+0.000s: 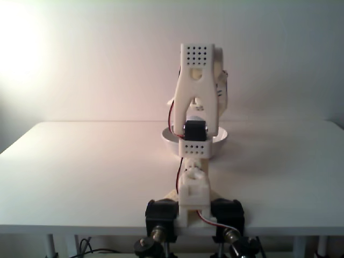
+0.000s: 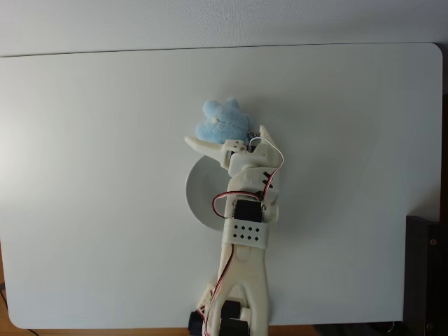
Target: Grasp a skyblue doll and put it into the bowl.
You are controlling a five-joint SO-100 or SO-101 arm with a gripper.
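Seen from above, the white two-finger gripper (image 2: 225, 142) reached past the far rim of the round, shallow white bowl (image 2: 199, 192) on the white desk (image 2: 84, 175). The fluffy sky-blue plush doll (image 2: 222, 122) lay against the gripper's fingers, one white finger (image 2: 203, 146) jutting out beneath it. The gripper was wide open, not clenching the doll. From the base-side camera, the white arm (image 1: 196, 91) hid most of the bowl (image 1: 221, 141).

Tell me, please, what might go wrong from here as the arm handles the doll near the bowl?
1. The fluffy sky-blue plush doll lies just beyond the round white bowl's rim; if gripped and released here, it would land outside.
2. The hand seems to touch only the doll's near edge, so it may slip.
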